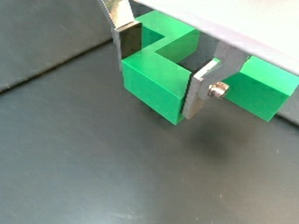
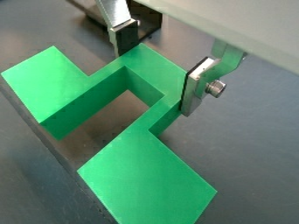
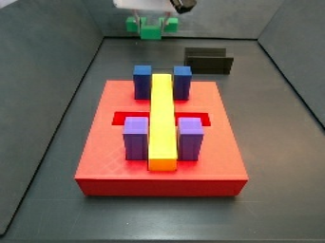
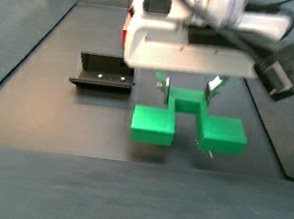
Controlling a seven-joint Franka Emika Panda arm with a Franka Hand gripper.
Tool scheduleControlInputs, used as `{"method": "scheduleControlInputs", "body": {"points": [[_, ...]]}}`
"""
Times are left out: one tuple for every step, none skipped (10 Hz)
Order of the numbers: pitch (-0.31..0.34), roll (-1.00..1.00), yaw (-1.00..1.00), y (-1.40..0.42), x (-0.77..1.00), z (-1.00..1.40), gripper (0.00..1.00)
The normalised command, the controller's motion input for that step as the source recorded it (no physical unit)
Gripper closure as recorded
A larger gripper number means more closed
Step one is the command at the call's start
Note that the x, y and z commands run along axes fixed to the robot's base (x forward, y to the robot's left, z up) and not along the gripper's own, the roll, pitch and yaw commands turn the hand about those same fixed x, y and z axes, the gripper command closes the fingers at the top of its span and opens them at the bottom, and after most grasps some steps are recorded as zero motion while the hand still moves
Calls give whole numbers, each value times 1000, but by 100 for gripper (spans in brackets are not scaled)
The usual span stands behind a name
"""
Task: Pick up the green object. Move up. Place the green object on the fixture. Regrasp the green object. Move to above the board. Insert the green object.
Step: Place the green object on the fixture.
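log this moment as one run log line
hand: shut on green object | object: lifted off floor | fixture: empty | board: centre slot open

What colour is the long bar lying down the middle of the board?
Yellow. The long bar shows best in a side view, on the red board; the gripper is beyond it.

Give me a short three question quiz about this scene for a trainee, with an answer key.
1. True or false: the gripper has its jaws closed on the green object.
2. Multiple choice: where is the fixture relative to the green object in a side view? A, under it. B, apart from it, on the floor. C, on the board.
3. Short answer: what long piece lies along the middle of the board?

Key
1. True; the fingers press its raised centre in both wrist views.
2. B.
3. The yellow bar, between the blue blocks and purple blocks.
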Motion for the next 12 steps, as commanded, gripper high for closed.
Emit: {"method": "scheduleControlInputs", "body": {"points": [[0, -149, 51, 0, -97, -111, 100], [0, -111, 51, 0, -34, -11, 100], [0, 0, 0, 0, 0, -80, 100], [-63, 0, 0, -83, 0, -23, 100], [-37, -326, 166, 0, 569, 406, 100], [-191, -303, 46, -117, 586, 411, 100], [-294, -243, 0, -251, 537, 480, 100], [-443, -209, 0, -237, 500, 606, 100], [-446, -223, 0, -163, 503, 623, 100], [-446, -220, 0, -154, 494, 634, 100], [-369, -40, 0, -283, 583, 617, 100], [-317, -77, 0, -283, 603, 586, 100]]}}
